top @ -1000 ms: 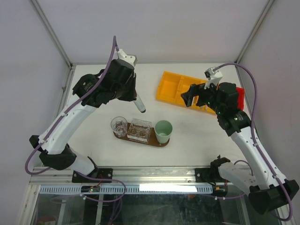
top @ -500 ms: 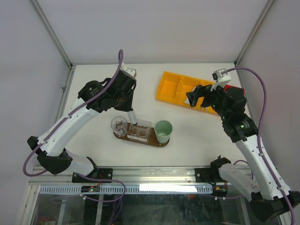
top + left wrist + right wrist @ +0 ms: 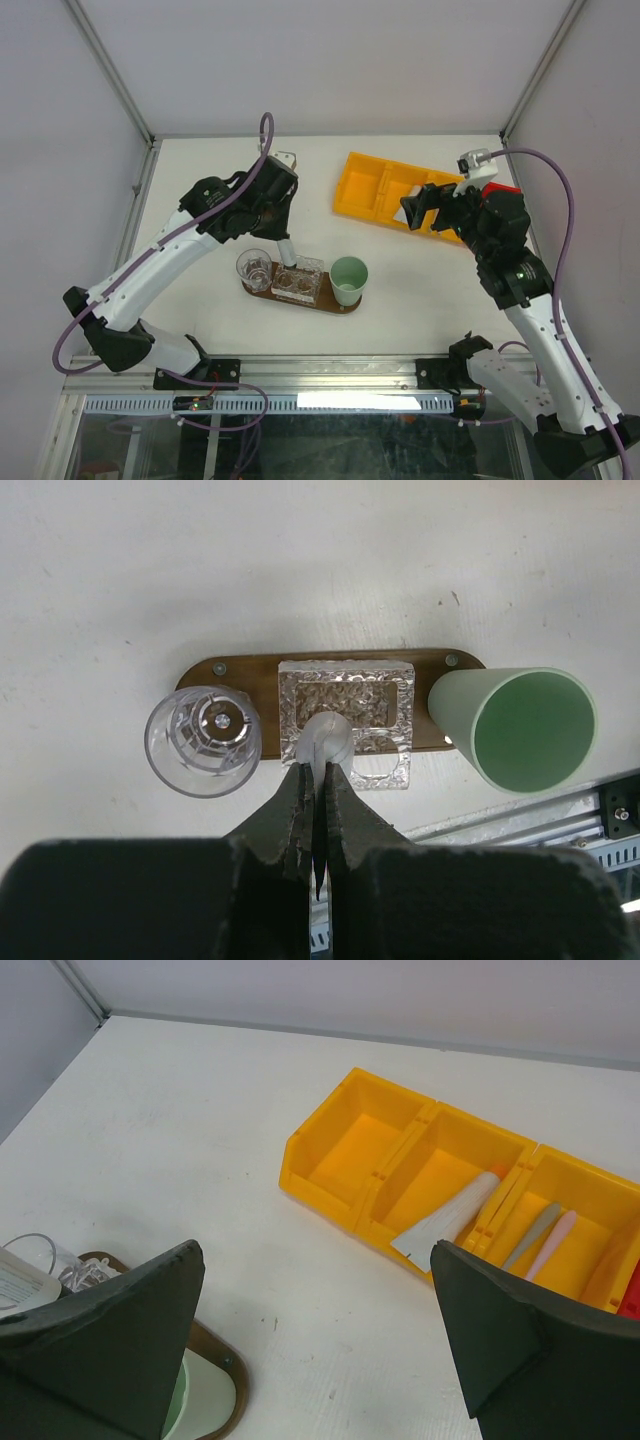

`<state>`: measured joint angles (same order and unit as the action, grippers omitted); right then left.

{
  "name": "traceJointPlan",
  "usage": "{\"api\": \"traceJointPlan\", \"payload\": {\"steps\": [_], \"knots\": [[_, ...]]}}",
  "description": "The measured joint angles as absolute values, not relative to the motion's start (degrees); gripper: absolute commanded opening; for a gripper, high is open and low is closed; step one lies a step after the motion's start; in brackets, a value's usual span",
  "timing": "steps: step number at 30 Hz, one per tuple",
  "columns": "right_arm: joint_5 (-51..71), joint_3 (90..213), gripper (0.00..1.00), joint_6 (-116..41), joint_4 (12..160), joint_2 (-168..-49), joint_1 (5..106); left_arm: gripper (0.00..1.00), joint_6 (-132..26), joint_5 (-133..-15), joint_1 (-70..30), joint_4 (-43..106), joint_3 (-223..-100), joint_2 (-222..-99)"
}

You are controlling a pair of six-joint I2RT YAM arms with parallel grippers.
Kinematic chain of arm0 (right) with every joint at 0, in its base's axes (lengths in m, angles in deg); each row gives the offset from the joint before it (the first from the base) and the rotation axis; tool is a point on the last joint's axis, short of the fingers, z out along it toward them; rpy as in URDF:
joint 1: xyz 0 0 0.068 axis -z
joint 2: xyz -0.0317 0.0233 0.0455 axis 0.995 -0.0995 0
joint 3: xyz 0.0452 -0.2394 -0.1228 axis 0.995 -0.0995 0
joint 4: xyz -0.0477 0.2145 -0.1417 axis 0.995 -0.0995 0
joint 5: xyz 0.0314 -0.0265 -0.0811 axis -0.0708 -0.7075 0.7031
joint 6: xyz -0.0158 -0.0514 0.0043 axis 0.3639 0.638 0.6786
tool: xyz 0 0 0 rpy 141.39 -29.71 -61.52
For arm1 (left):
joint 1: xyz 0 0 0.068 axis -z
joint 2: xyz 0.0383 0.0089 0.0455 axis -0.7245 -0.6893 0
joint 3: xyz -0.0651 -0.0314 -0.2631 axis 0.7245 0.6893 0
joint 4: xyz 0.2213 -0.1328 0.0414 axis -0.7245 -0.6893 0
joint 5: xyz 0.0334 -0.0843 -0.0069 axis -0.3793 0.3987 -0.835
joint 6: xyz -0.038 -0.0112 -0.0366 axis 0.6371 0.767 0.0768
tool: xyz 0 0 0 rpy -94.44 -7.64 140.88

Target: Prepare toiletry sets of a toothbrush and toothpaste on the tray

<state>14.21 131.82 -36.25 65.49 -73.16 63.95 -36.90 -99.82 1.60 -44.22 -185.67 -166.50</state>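
My left gripper point(image 3: 318, 772) is shut on the flat end of a white toothpaste tube point(image 3: 325, 742). The tube hangs cap down over a square cut-glass holder point(image 3: 375, 702) in the middle of the dark wooden oval tray point(image 3: 200, 672). From above, the left gripper point(image 3: 282, 232) and the tube point(image 3: 286, 250) stand over the middle of the tray point(image 3: 328, 304). My right gripper point(image 3: 315, 1345) is open and holds nothing, in front of the yellow bin point(image 3: 355, 1150). In the bin lie another white tube point(image 3: 450, 1220), a grey toothbrush point(image 3: 530, 1235) and a pink toothbrush point(image 3: 553, 1242).
A clear glass point(image 3: 203, 740) stands on the tray's left end and a mint-green cup point(image 3: 520, 728) on its right end. The yellow bin point(image 3: 385, 190) sits at the back right with a red object point(image 3: 508, 195) beside it. The metal table edge point(image 3: 560, 805) runs just past the tray.
The left arm has brought the tube down and toward the tray, from behind it to over the square holder. The right gripper has drifted right, nearer the bin, and is still open.
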Motion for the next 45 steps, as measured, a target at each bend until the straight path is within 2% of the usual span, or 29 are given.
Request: {"api": "traceJointPlan", "payload": {"steps": [45], "knots": [[15.24,129.33,1.00,-35.75,66.35,-70.69,63.95,0.00,-36.59,-101.57,1.60,-38.14,-178.83,-166.52]]}}
